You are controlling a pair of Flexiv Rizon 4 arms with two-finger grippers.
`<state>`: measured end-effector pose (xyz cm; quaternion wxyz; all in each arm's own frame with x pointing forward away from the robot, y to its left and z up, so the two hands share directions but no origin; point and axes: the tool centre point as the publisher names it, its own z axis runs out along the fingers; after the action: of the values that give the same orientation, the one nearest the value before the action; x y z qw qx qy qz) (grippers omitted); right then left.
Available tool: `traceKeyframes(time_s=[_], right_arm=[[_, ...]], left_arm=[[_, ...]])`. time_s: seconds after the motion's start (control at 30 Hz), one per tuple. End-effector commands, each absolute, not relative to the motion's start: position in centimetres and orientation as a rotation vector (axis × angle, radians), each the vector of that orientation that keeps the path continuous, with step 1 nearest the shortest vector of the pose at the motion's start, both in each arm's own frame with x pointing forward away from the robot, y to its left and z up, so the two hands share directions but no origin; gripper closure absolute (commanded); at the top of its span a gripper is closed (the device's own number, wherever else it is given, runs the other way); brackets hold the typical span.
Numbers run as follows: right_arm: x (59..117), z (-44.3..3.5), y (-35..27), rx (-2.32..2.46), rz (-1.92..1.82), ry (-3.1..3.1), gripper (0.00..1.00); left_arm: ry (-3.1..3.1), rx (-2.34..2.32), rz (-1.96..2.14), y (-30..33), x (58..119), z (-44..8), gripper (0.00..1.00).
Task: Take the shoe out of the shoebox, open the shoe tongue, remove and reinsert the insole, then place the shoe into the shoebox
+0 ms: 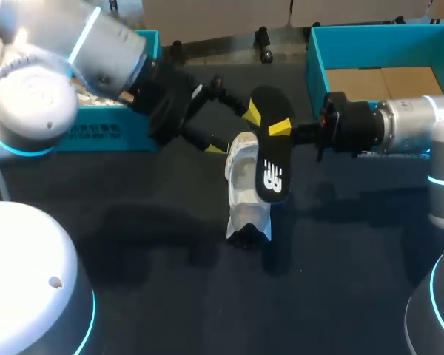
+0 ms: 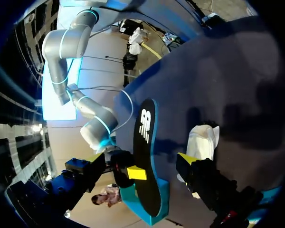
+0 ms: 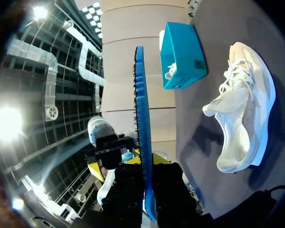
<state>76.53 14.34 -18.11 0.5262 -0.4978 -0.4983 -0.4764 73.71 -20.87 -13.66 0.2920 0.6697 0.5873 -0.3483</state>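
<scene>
A black insole (image 1: 271, 151) hangs upright above the table, with my right gripper (image 1: 285, 129) shut on its upper part. In the right wrist view the insole (image 3: 142, 109) shows edge-on and blue, clamped between the fingers of that gripper (image 3: 146, 164). The white shoe (image 1: 246, 188) lies on the dark table just under and left of the insole; it also shows in the wrist views (image 3: 242, 104) (image 2: 202, 140). My left gripper (image 1: 235, 132) stands open right beside the insole's edge, holding nothing. In its own view the insole (image 2: 145, 142) stands between the wide-spread fingers of the left gripper (image 2: 142, 164).
An open teal shoebox (image 1: 316, 63) with a brown cardboard floor stands at the back right, behind my right arm. A second teal box (image 1: 111, 133) sits at the back left under my left arm; white laces show in it (image 3: 183, 52).
</scene>
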Motion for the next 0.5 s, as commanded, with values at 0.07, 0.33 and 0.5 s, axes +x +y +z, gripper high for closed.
traceKeyframes(time_s=[0.07, 0.33, 0.5], right_arm=[[76.5, -18.4, 14.8, -1.189, -1.127, -1.194, 1.0], [76.5, -18.7, 15.0, -1.201, -1.089, -1.201, 1.0], [76.6, -18.8, 15.1, -1.212, -1.07, -1.21, 1.0]], left_arm=[[1.725, 1.958, -0.743, -21.9, 75.0, -12.8, 0.0], [1.868, 2.121, -0.617, -22.1, 76.2, -11.9, 0.0], [1.91, 2.194, -0.528, -22.2, 77.2, -11.1, 0.0]])
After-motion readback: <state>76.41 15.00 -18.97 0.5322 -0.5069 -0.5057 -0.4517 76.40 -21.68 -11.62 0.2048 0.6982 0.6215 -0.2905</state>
